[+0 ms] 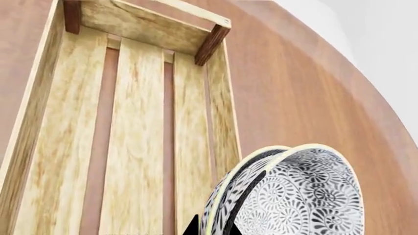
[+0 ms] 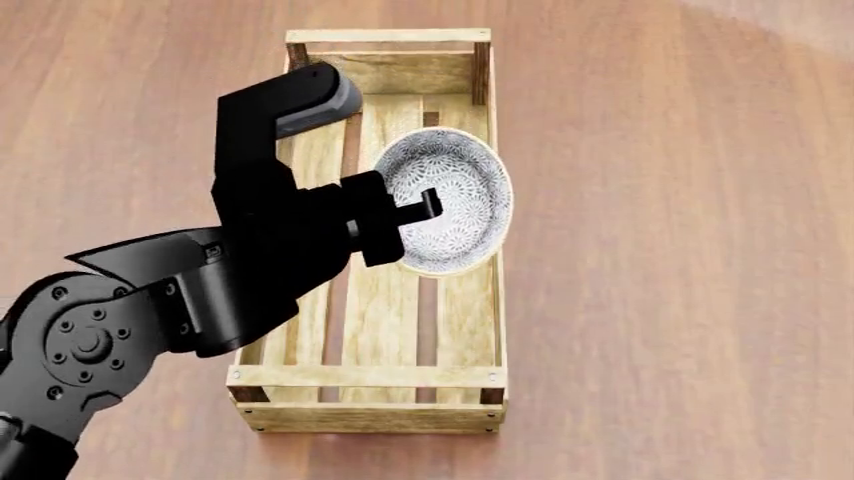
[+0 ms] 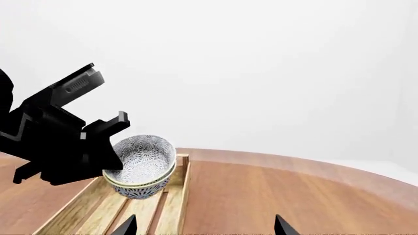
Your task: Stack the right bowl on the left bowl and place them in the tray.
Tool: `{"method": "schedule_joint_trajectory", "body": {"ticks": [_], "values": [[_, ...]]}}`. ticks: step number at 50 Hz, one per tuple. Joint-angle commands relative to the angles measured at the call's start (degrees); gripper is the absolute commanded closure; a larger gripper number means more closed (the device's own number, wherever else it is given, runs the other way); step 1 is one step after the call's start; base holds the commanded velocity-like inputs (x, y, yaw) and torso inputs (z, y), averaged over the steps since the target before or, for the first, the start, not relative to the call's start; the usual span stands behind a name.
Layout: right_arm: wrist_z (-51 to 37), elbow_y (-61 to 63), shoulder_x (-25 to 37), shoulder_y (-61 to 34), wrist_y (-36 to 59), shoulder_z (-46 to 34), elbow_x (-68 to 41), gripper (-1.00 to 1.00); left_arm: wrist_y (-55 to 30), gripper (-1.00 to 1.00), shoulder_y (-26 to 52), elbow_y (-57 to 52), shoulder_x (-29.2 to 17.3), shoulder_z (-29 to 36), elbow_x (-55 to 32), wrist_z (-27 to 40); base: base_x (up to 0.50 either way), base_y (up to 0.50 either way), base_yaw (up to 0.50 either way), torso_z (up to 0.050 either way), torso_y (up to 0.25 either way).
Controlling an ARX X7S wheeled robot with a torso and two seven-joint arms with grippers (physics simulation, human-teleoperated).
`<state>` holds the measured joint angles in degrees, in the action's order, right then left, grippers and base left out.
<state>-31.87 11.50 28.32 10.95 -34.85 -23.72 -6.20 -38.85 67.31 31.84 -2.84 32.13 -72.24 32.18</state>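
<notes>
- Brown wooden table [image 2: 694, 200] fills the head view, its rounded edge meeting a plain white background in both wrist views.
- On it lies the tray [image 2: 300, 140], a long light-wood crate with three floor planks, gaps between them and dark corner posts; its long side runs away from me.
- My left gripper [image 2: 416, 207] reaches over the tray from its left side and is clamped on the rim of the stacked bowls [image 2: 461, 195], one finger inside the upper bowl, the other hidden under the rim.
- These are two bowls with a black-and-white floral pattern and pale rims, one nested inside the other; my left wrist view shows both rims [image 1: 261, 161] lying close together.
- In the right wrist view the stacked bowls [image 3: 140, 169] hang above the tray [image 3: 173, 196], tilted a little, held clear of the floor planks.
- Seen from the head camera, the stack sits over the far half of the tray, towards its right wall, and overlaps that wall's top edge.
- The tray's floor planks [image 1: 134, 147] lie bare beneath the bowls in the left wrist view.
- My right gripper [image 3: 203, 226] shows only two dark fingertips at the frame edge, set wide apart with nothing between them, well back from the tray.
</notes>
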Motion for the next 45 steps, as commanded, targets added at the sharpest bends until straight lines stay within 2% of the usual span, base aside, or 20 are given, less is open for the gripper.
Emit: {"method": "schedule_joint_trajectory", "body": {"ticks": [1,28,41,45], "values": [[1.1,-0.7,-0.9,0.0,-0.5,1.1,0.9,-1.00,4.2,1.00,1.1,4.6,1.7,-0.3,0.2,-3.4,0.00,0.00,0.00,0.000,0.000],[1.1,-2.2,-0.9,-0.4,-1.0,1.0,0.5,-1.00,10.4,1.00,3.6,14.7,2.5,8.0,-3.7,-8.2,0.00,0.00,0.00,0.000,0.001],[1.1,-2.8,-0.9,-0.5,-1.4,1.0,0.1,-1.00,15.8,1.00,6.0,20.7,2.7,18.8,-11.6,-9.5,0.00,0.00,0.00,0.000,0.001],[1.0,-3.0,-0.8,-0.4,-1.6,1.1,-0.1,-1.00,18.7,1.00,6.9,23.8,2.8,25.3,-16.9,-10.6,0.00,0.00,0.00,0.000,0.002]]}}
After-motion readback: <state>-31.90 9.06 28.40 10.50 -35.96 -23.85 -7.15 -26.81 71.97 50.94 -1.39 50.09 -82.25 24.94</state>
